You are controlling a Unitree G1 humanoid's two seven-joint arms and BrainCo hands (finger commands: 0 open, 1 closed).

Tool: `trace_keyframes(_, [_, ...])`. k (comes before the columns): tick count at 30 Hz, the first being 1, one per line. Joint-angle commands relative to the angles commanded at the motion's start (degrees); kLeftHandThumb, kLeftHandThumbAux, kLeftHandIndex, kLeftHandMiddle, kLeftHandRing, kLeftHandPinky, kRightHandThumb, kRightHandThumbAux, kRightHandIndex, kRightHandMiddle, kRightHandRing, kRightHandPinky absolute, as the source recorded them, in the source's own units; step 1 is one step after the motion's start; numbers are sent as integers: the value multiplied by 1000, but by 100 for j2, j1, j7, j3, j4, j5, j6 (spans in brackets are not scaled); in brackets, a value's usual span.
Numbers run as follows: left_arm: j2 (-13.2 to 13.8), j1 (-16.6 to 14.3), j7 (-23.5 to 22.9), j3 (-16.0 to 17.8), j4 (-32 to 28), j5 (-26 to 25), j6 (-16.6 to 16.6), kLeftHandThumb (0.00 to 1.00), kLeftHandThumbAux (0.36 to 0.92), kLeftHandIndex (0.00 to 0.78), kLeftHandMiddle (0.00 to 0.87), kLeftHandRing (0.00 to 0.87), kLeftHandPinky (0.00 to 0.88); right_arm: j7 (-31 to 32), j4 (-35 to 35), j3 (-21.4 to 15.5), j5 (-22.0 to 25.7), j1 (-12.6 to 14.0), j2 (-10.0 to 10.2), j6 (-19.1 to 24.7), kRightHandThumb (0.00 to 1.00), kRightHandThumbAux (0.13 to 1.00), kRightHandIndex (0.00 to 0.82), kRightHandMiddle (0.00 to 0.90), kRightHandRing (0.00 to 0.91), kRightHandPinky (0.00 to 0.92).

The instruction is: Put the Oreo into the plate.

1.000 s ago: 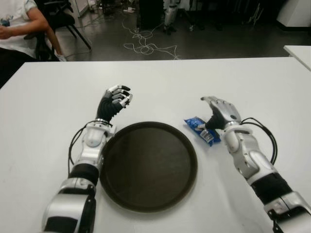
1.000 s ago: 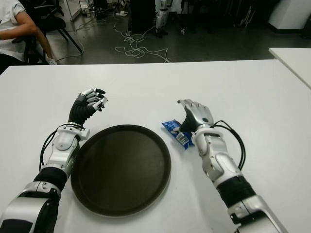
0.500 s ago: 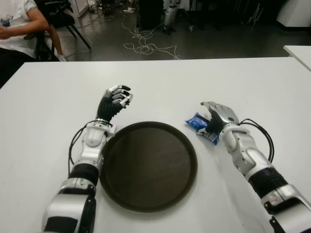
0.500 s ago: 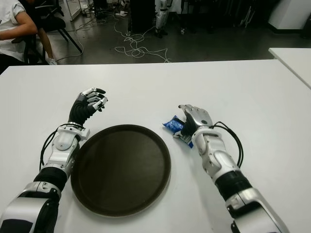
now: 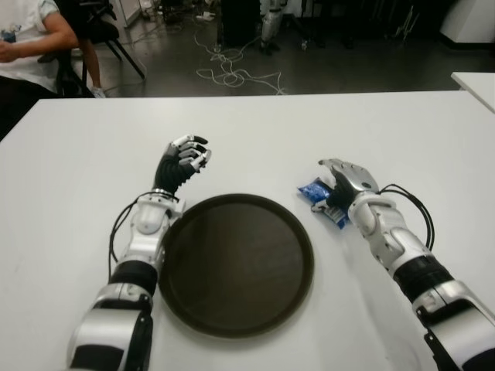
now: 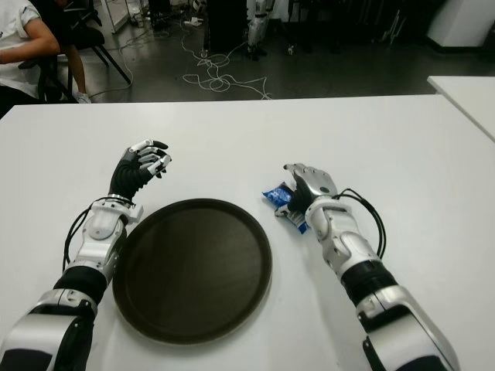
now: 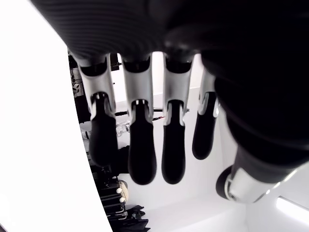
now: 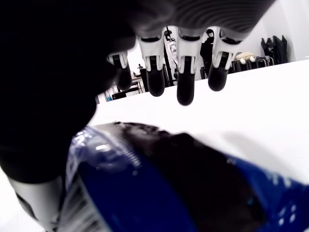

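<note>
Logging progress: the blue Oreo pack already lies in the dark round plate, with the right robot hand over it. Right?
Not quite. In the left eye view the Oreo pack lies on the white table, beside the plate, which holds nothing. The right robot hand is indeed over it.

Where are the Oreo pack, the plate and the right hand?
Oreo pack (image 5: 313, 190): left eye view, on the blue wrapper's exposed end.
Plate (image 5: 232, 263): left eye view, on its bare dark floor.
Right hand (image 6: 311, 182): right eye view, on the back of the hand.
</note>
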Motion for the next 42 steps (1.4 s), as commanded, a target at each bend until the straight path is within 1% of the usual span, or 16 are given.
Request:
trace_keyframes(8, [-8,-4,10,9,-2,-10,-19,825,682,380,504,562,576,-195,209,10,87,-66,22,-89,0,754,137,156,171,179])
trace_keyframes(12, [-38,4,-88,41,-30,-104,8,824,682,378,506,565,580,-228,249,12,97,-90,26,-77,0,739,133,152,162,165])
trace_keyframes(17, [-57,19,-135,65,-73,-162,49,825,682,379,506,561,579,-272,308,42,76,-112,-18,-141,0,749,146,175,190,197])
trace_keyframes(21, [-57,29,-100,57,-92,-135,52,825,681,380,506,560,584,-294,310,59,59,-124,-70,-173,0,762,157,192,205,202])
trace_keyframes(24, [-53,39,-23,31,-112,-73,58,825,682,378,507,564,595,-241,268,46,86,-132,-96,-142,0,772,175,215,224,223])
trace_keyframes(27, [-50,53,15,13,-139,-37,63,825,682,380,505,563,584,-188,249,14,135,-132,-91,-109,0,790,198,266,295,317])
trace_keyframes(30, [-41,60,61,-4,-164,3,94,824,682,380,504,560,579,-121,212,-16,167,-139,-118,-93,0,795,200,279,319,344])
trace_keyframes(32, [-37,66,79,-13,-178,22,106,824,682,380,503,556,574,-101,194,-27,183,-136,-142,-111,0,793,208,300,356,393])
trace_keyframes(33, [-36,68,81,-15,-183,25,109,825,682,380,503,557,576,-104,188,-28,186,-132,-150,-125,0,811,251,361,417,450])
trace_keyframes(34, [-39,71,72,-13,-189,17,109,825,682,380,503,557,577,-107,175,-25,185,-126,-166,-143,0,818,267,383,438,471])
trace_keyframes(35, [-41,74,67,-13,-194,11,110,825,682,380,504,557,580,-108,166,-21,186,-122,-178,-154,12,835,296,429,479,506])
trace_keyframes(36, [-43,77,57,-11,-203,1,114,825,682,380,504,557,581,-99,146,-10,179,-120,-199,-162,16,842,306,445,493,518])
trace_keyframes(37, [-45,80,50,-11,-210,-5,118,825,682,380,504,558,582,-91,131,-2,176,-118,-213,-167,251,806,342,480,523,543])
trace_keyframes(38, [-47,83,41,-10,-219,-12,124,825,682,380,503,557,583,-75,106,9,167,-116,-233,-172,402,783,366,502,541,559])
trace_keyframes(41, [-49,99,32,-12,-264,-18,147,825,682,380,503,555,581,-13,-17,20,150,-96,-291,-170,590,755,388,535,569,575])
trace_keyframes(42, [-50,107,24,-13,-287,-22,164,825,682,380,503,554,581,10,-80,21,143,-83,-308,-155,609,752,391,537,571,575])
